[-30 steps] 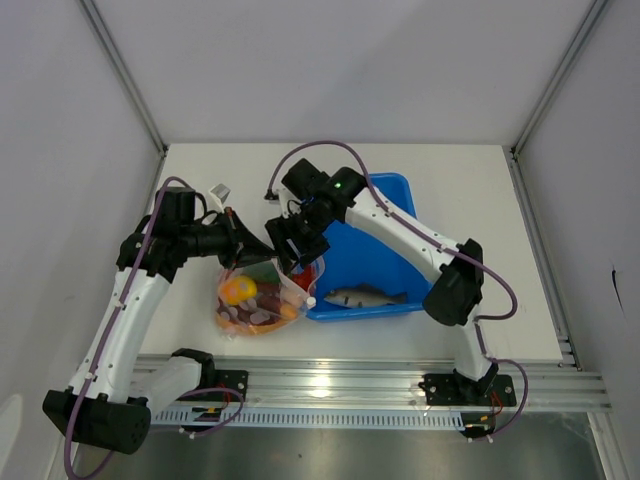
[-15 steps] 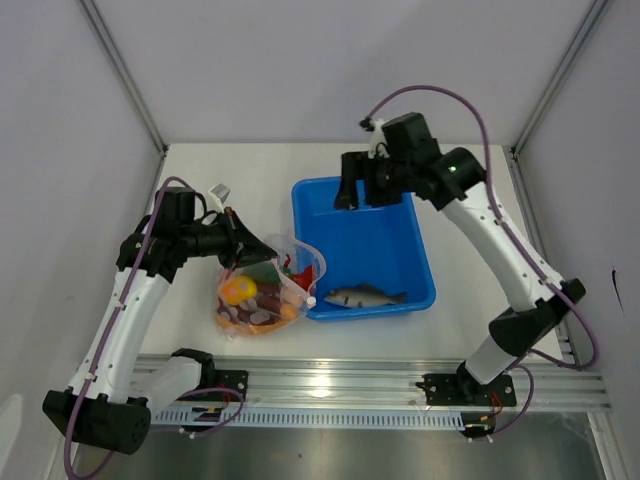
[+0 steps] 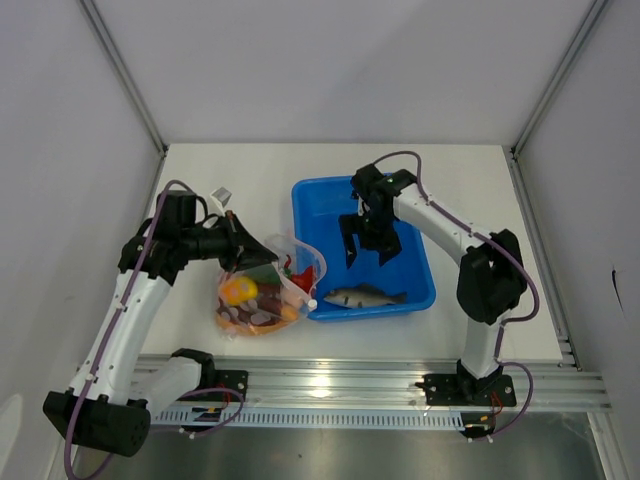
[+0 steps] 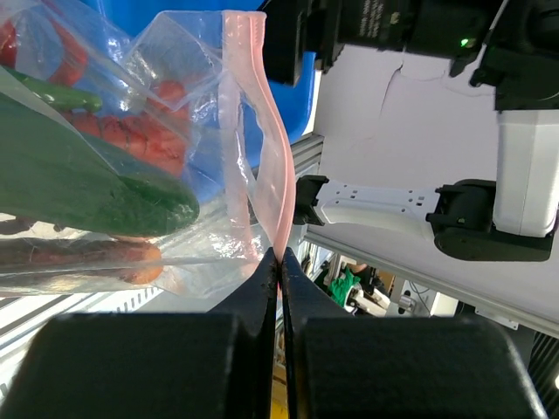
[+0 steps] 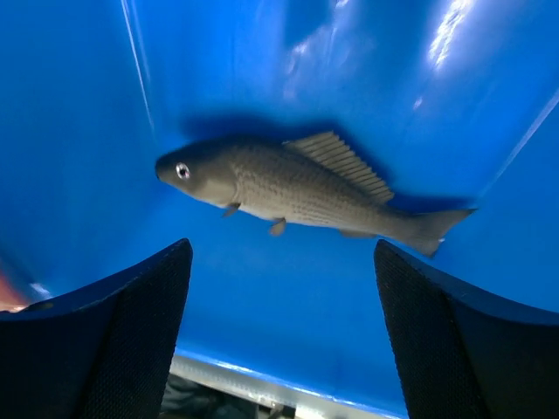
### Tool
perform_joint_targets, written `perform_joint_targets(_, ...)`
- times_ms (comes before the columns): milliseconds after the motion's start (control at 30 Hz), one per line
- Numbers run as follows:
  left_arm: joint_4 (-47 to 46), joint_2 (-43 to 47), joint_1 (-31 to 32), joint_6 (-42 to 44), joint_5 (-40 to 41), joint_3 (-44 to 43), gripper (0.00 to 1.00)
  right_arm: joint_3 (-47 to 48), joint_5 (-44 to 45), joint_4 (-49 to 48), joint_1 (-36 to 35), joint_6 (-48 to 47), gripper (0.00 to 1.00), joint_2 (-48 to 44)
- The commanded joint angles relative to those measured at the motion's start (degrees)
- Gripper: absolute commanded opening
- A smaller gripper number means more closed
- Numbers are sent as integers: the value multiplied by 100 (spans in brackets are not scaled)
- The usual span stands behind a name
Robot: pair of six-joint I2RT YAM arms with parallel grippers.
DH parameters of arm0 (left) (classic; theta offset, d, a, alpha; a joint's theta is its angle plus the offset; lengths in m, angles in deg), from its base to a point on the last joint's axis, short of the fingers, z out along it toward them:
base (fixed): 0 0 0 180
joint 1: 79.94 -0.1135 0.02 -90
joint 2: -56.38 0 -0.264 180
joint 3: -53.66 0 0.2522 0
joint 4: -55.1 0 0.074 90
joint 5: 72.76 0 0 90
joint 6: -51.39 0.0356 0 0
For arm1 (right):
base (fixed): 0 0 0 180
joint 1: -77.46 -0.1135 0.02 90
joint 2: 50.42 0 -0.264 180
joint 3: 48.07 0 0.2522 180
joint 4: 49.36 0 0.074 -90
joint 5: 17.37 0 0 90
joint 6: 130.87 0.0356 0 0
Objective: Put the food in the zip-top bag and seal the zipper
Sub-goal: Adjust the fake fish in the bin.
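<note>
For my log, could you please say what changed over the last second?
The right gripper left the mouth of the crinkly clear plastic bag and now hangs open over the grey toy fish in the blue rectangular plastic tub. The left gripper stays shut on the pink-red strip; bag and fish unmoved.

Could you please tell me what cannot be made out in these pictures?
Top view: the foods in the zip-top bag merge behind crinkled plastic; uncountable.
Left wrist view: the zipper's held end is hidden by the gripper.
Right wrist view: the blue tub hides nearly everything beyond.
</note>
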Motion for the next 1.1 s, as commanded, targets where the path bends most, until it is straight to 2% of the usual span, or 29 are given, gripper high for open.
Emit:
perform_joint_targets(0,-50,94,-16,116,-67,47,1,-304,-382,-121,-98,-46,87,-188)
perform_joint_targets(500,-120,375,-16,-51,82,372,0,-1132,-576,-333,-1187,-186,90,216)
perform_joint_targets(700,-190,419,-16,-147,91,390,1,-1264,-471,-579,-1267,-116,89,357)
perform_joint_targets(1067,-173,367,-16,-174,56,302,1,-1712,-190,-948,-1267,16,75,559)
